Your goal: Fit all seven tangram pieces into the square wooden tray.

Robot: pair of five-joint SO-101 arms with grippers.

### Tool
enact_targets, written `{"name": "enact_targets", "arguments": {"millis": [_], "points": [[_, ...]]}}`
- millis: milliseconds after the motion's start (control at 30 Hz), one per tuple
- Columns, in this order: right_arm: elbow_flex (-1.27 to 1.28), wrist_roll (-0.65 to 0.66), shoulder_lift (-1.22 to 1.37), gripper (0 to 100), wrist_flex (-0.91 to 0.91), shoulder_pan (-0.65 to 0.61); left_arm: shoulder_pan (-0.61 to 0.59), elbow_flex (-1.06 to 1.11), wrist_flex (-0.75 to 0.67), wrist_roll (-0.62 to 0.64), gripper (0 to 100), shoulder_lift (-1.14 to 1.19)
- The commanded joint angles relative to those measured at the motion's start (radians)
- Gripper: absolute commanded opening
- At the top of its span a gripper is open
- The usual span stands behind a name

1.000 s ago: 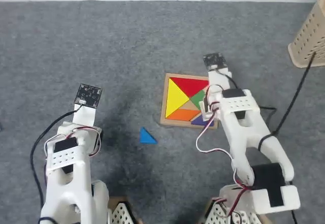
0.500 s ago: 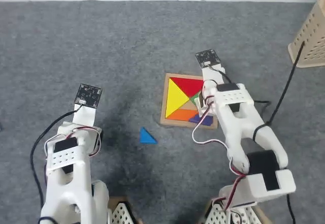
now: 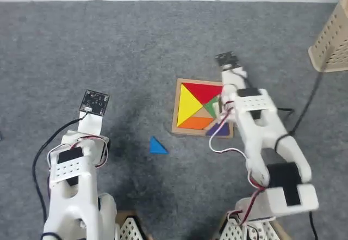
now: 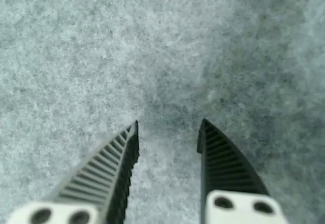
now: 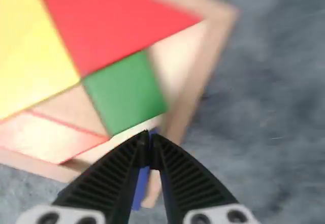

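The square wooden tray (image 3: pixel 175 109) lies right of centre on the grey carpet, holding yellow (image 3: pixel 188 103), red (image 3: pixel 204 91), orange (image 3: pixel 196 122) and green pieces. A purple piece (image 3: pixel 220 129) sits at its near right corner, partly under the right arm (image 3: pixel 253 115). A small blue triangle (image 3: pixel 158 146) lies loose on the carpet left of the tray. My right gripper (image 5: pixel 149 135) is shut, tips just past the green square (image 5: pixel 124 92), with a blue-purple strip (image 5: pixel 142 181) underneath. My left gripper (image 4: pixel 167 127) hangs open over bare carpet at the left.
A beige perforated basket (image 3: pixel 331 33) stands at the far right edge. White perforated arm bases (image 3: pixel 130 226) sit at the near edge. A cable (image 3: pixel 312 104) runs from the right arm toward the basket.
The right arm swung a little left over the tray, then back right. The purple piece at the tray's near right corner shifted slightly. The left arm and blue triangle stayed put.
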Motion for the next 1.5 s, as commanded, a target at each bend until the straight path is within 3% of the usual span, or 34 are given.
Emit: {"name": "enact_targets", "arguments": {"millis": [0,267,867,1100,1300,1467], "points": [[0.035,0.005,-0.188,0.6,0.03,0.002,0.008,-0.002,-0.02,0.02,17,-0.032],[0.18,0.015,-0.199,0.6,-0.015,-0.064,0.008,-0.002,-0.02,0.02,17,-0.032],[-0.005,0.017,0.073,0.6,-0.008,0.001,0.008,-0.002,-0.02,0.02,17,-0.032],[-0.006,0.014,-0.041,0.6,0.036,-0.008,0.009,-0.002,-0.02,0.02,17,-0.032],[-0.003,0.012,-0.231,0.6,0.223,-0.298,0.009,-0.002,-0.021,0.02,17,-0.032],[-0.026,0.003,-0.211,2.3,0.22,-0.541,0.009,-0.002,-0.021,0.02,17,-0.032]]}}
